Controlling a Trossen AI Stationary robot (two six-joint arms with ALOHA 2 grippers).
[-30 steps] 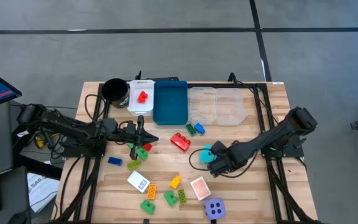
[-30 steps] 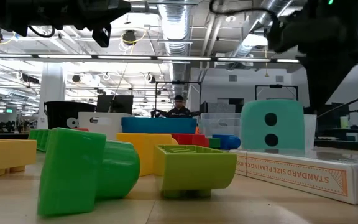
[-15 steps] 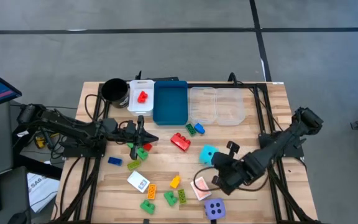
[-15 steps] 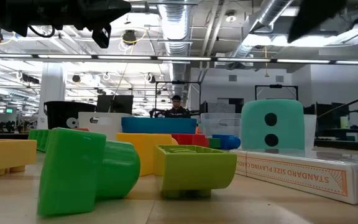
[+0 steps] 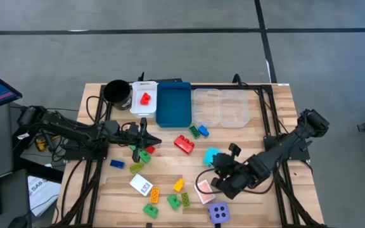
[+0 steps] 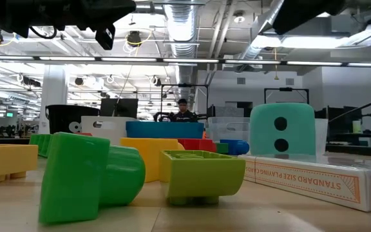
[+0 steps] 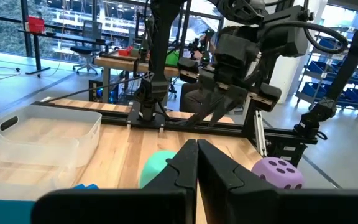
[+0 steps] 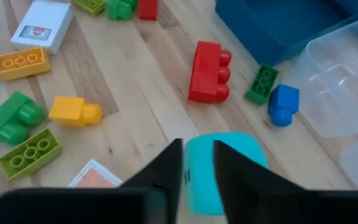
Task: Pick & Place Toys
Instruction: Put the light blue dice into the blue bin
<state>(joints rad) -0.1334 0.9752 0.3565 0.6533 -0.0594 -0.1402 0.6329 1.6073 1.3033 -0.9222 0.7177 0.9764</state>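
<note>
Right gripper (image 5: 215,174) hovers above the cyan die (image 5: 211,155), fingers slightly parted, apparently holding nothing. The die rests on the table at four o'clock from the red brick (image 5: 184,144). Left gripper (image 5: 146,140) is closed, empty, at nine o'clock of that brick.

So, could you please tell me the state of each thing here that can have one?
Left gripper: shut, empty, off the table.
Right gripper: slightly open, empty, just short of the cyan die.
Cyan die: resting on the table, not held.
White tray: holds one red brick.
Blue tray: empty.
Clear trays: empty.
Cup: upright, contents not visible.
</note>
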